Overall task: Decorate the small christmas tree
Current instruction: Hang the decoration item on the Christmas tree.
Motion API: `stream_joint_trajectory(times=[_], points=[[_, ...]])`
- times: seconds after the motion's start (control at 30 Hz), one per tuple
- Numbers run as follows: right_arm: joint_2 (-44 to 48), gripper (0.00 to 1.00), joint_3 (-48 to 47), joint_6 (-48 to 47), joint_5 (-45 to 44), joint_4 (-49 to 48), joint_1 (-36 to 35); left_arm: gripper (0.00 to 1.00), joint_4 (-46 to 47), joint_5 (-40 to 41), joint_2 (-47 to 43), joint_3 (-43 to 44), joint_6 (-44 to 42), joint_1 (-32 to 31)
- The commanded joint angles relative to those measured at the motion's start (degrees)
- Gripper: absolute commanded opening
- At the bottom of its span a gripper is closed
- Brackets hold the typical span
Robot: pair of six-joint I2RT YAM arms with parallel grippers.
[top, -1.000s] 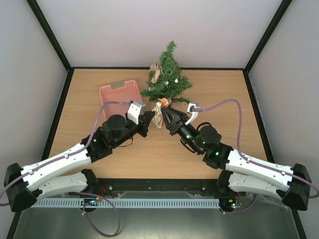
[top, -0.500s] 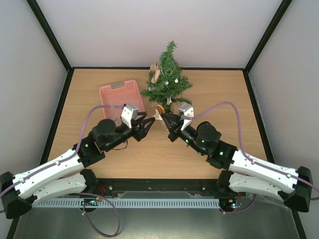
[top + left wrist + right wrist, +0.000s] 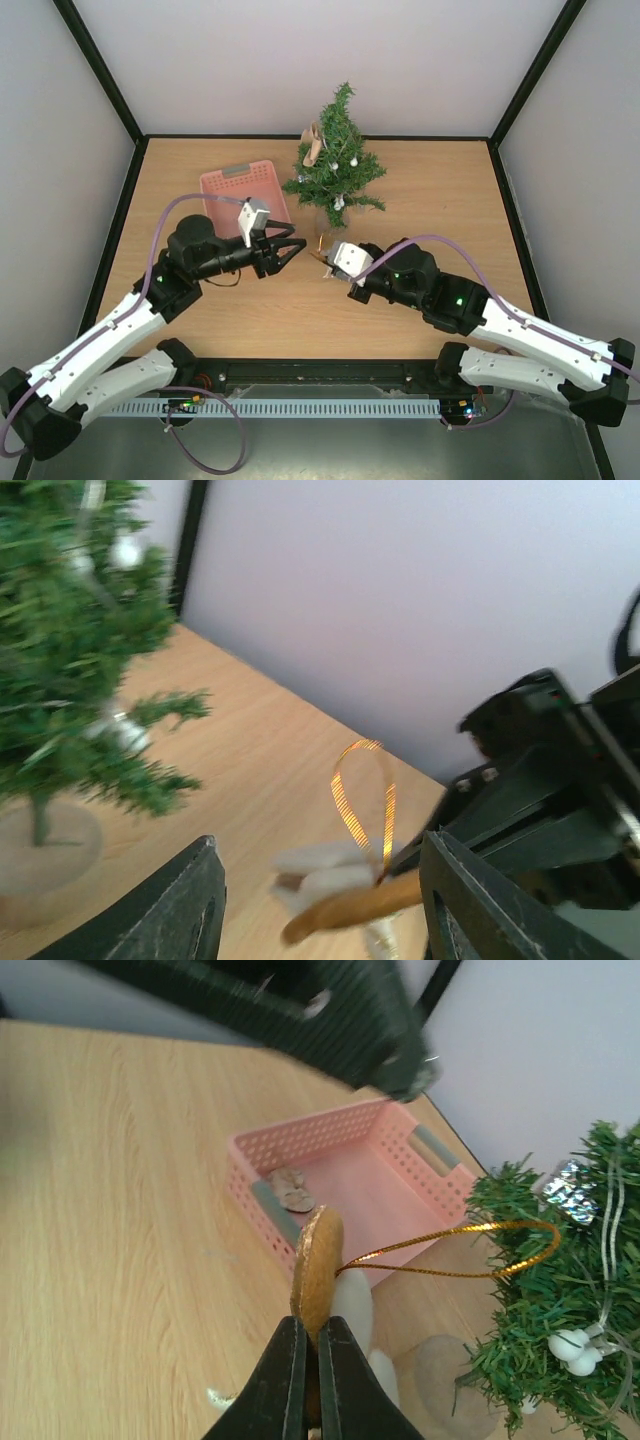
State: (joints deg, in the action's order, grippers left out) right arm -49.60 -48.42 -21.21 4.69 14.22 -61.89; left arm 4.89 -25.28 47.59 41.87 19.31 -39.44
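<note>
The small christmas tree (image 3: 336, 168) stands at the back middle of the table, with silver baubles and a beige ornament (image 3: 313, 146) on it. My right gripper (image 3: 326, 259) is shut on a brown and white ornament (image 3: 318, 1258), a flat brown piece pinched edge-on between the fingers. Its gold loop (image 3: 480, 1245) reaches toward the tree (image 3: 565, 1310). My left gripper (image 3: 292, 250) is open just left of the ornament (image 3: 345, 905), a finger on either side without touching it. The loop (image 3: 365, 798) stands up in front of the tree (image 3: 70, 660).
A pink basket (image 3: 272, 190) sits left of the tree, holding a small brown ornament (image 3: 291, 1191). The tree's pale pot (image 3: 448, 1378) is close behind the held ornament. Black frame posts and pale walls enclose the table.
My left gripper has opened, let go of the ornament and drawn back left. My right gripper has shut on the ornament and pulled it a little nearer, away from the tree.
</note>
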Motion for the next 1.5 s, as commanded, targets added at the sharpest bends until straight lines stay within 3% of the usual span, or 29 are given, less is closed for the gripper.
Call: stream_joint_trajectory(times=[0.0, 0.23, 0.83, 0.97, 1.1, 1.47], points=[[1.4, 0.02, -1.9, -9.1, 5.2, 7.2, -0.1, 0.54, -5.5, -13.5, 3.9, 6.6, -4.7, 0.3], [0.9, 0.02, -1.9, -9.3, 6.3, 5.5, -0.1, 0.51, -3.7, -18.6, 6.2, 7.0, -3.3, 0.3], [1.6, 0.02, -1.1, -8.1, 8.1, 2.6, -0.1, 0.47, -3.6, -18.8, 10.0, 6.7, -2.4, 0.3], [2.1, 0.02, -0.7, -8.0, 7.7, 2.4, -0.1, 0.35, -2.7, -19.9, 10.6, 6.7, -1.7, 0.3], [2.4, 0.02, -0.1, -7.5, 6.7, 1.7, -0.1, 0.04, -1.8, -17.5, 9.5, 6.7, -1.4, 0.3], [1.8, 0.02, 5.9, 7.3, -2.0, -9.7, 0.4, 0.02, 2.1, -7.6, 7.1, 4.3, -2.8, 0.4]])
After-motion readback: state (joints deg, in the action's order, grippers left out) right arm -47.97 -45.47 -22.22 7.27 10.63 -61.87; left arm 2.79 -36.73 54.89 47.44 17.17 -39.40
